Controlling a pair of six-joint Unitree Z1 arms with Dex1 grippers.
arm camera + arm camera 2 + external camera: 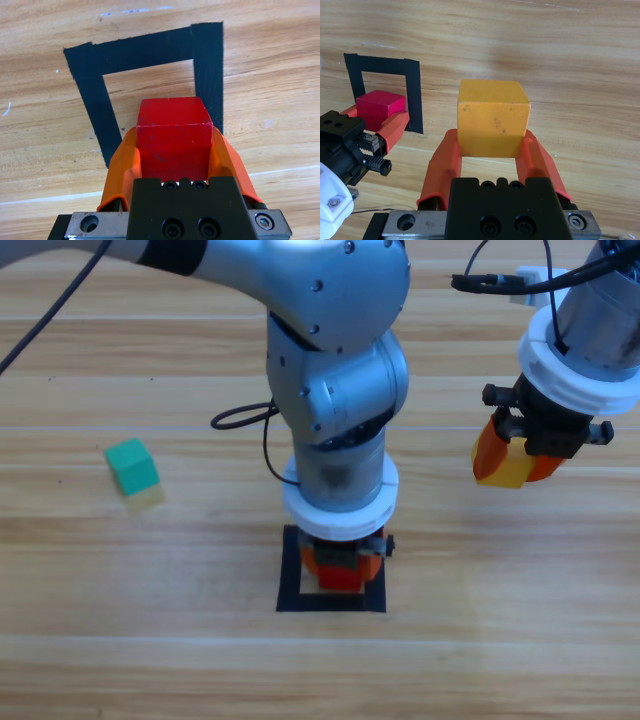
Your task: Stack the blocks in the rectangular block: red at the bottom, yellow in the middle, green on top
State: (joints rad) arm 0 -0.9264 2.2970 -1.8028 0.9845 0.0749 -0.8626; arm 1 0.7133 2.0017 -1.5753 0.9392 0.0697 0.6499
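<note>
The wooden table (pixel 120 640) has pale planks whose grain runs across the high view; nothing of the room beyond it shows. A black tape rectangle (pixel 290 585) lies near the middle, with bare wood inside it.

The left arm comes down from the top and stands nearly upright over the tape rectangle. Its left gripper (pixel 175 150) clamps the red cube (pixel 173 142) between its two orange jaws, one on each side face. The cube sits slightly askew to the tape, within the outline and nearer one strip; whether it touches the wood cannot be told.

The right arm hangs at the upper right, well apart from the tape. Its right gripper (pixel 491 150) grips the yellow cube (pixel 492 117) by its sides, top face level, lifted clear of the table.

The green cube (pixel 132 466) rests alone on the table at the left, turned slightly askew to the planks, far from both grippers.
</note>
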